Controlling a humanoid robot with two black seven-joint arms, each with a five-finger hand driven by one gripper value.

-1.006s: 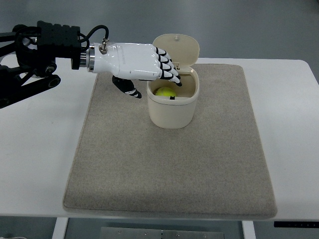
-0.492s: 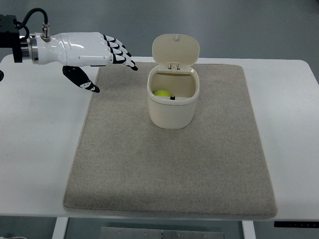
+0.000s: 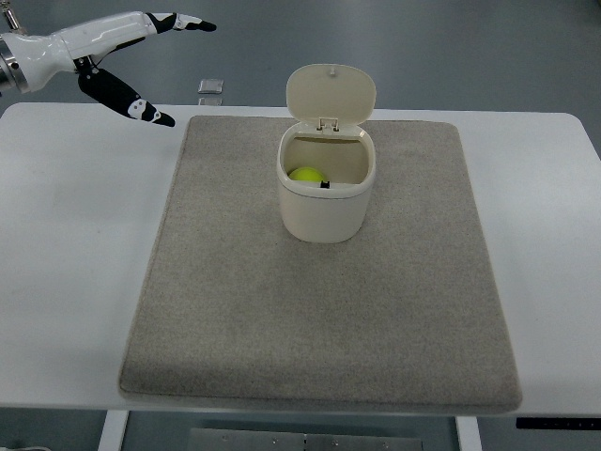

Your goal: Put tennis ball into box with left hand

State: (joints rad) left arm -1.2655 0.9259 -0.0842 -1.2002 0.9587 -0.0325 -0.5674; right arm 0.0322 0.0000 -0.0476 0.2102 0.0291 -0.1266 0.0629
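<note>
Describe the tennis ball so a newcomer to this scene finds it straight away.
Start at the beige mat on the white table. Toward its far edge stands a cream box with its hinged lid flipped up. The tennis ball lies inside, at the opening's left: the only bright yellow-green thing here.

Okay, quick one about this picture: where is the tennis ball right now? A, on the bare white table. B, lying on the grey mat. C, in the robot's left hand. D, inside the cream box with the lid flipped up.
D: the yellow tennis ball sits inside the open box, while the left hand is up at the far left corner, fingers spread and holding nothing.
</note>
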